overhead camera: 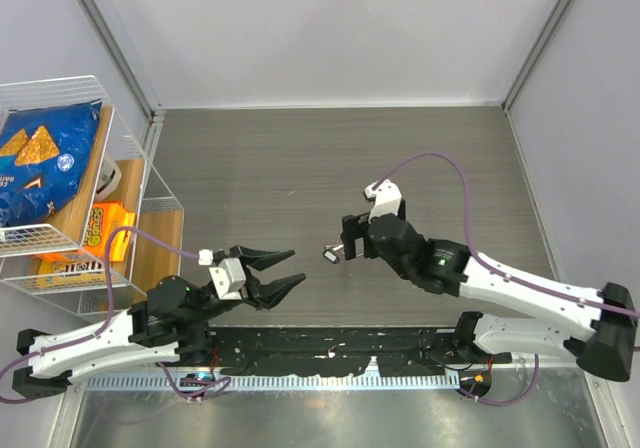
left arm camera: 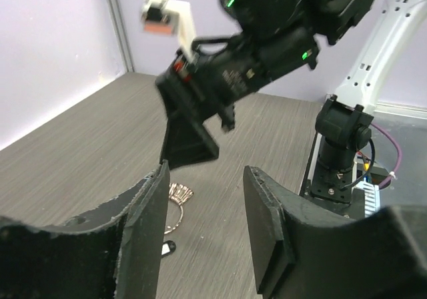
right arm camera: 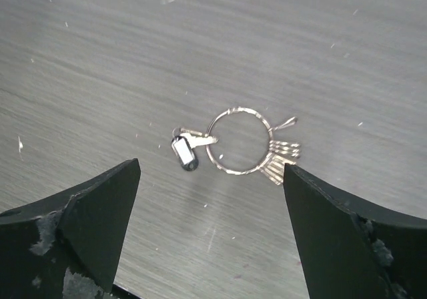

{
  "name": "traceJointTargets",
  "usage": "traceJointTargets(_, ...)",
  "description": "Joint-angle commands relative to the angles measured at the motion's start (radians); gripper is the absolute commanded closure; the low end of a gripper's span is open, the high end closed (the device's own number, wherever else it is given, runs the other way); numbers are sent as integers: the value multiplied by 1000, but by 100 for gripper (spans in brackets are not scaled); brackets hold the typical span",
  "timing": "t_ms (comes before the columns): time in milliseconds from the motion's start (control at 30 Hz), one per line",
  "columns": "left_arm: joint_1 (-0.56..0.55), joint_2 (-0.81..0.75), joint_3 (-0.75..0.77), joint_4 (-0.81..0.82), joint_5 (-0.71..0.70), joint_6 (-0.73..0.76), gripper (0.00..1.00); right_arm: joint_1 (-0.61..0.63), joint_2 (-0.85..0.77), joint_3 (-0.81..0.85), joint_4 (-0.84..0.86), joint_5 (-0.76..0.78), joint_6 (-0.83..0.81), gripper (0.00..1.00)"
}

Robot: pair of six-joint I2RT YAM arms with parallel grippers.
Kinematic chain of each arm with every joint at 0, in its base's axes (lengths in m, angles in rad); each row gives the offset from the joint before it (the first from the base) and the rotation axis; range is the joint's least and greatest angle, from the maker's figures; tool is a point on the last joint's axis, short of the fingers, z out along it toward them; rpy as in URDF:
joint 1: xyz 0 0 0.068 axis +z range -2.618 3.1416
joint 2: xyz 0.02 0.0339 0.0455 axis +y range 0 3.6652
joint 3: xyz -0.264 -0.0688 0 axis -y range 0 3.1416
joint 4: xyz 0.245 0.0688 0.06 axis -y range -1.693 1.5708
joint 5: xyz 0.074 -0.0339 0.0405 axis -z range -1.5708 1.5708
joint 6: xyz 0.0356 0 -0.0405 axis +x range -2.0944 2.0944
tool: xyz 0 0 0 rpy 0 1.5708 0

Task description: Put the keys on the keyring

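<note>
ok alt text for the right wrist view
A silver keyring lies on a grey table, small metal clips fanned at its right edge, a black-headed key at its left. The open right end effector frames the bottom corners with its dark fingers.

Overhead plus two wrist views, keyring [right arm camera: 239,109] shared

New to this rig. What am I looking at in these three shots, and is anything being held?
These are two robot arms bolted at the near edge of a table. The overhead picture comes from a fixed camera above them. The other two come from a camera on each wrist, looking past that arm's own fingers. On the table lies a keyring with metal clips fanned at one side and a black-headed key opposite. The right fingers hang wide open over it. The left fingers are open too. Nothing is held.
</note>
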Motion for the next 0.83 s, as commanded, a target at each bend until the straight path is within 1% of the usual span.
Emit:
traceJointTargets(0, -1, 10, 45, -22, -62, 2, 46, -2, -130, 37, -29, 103, -104, 5)
traceJointTargets(33, -1, 13, 53, -34, -70, 3, 45, -2, -142, 49, -41, 128, -116, 4)
traceJointTargets(133, -1, 22, 80, -66, -96, 8, 40, -2, -197, 116, -77, 139, -153, 5)
traceJointTargets(200, 1, 27, 97, -85, -107, 9, 29, -2, -218, 165, -90, 137, -179, 4)
traceJointTargets(267, 1, 31, 125, -109, -117, 15, 6, -2, -224, 216, -109, 152, -207, 4)
traceJointTargets(300, 1, 36, 140, -123, -122, 17, 0, -2, -219, 230, -115, 178, -217, 5)
traceJointTargets(367, -1, 42, 169, -135, -133, 18, 0, -2, -213, 291, -132, 220, -228, 5)
traceJointTargets(433, 1, 45, 210, -199, -142, 21, 0, -2, -210, 317, -137, 234, -247, 5)
traceJointTargets(567, 1, 32, 263, -298, -228, 8, 0, -2, -228, 322, -80, 241, -276, 5)
traceJointTargets(633, 1, 13, 280, -331, -272, -8, 0, -2, -250, 316, -57, 228, -283, 5)
traceJointTargets(667, 1, -4, 286, -345, -286, -12, 0, -2, -260, 316, -51, 153, -331, 5)
traceJointTargets(700, 1, -19, 290, -367, -292, -14, 0, -2, -261, 317, -49, 142, -340, 4)
traceJointTargets(767, -1, -53, 289, -371, -311, -21, 0, -2, -248, 337, -74, 149, -330, 5)
traceJointTargets(800, 1, -70, 283, -367, -315, -23, 0, -2, -248, 337, -77, 171, -299, 4)
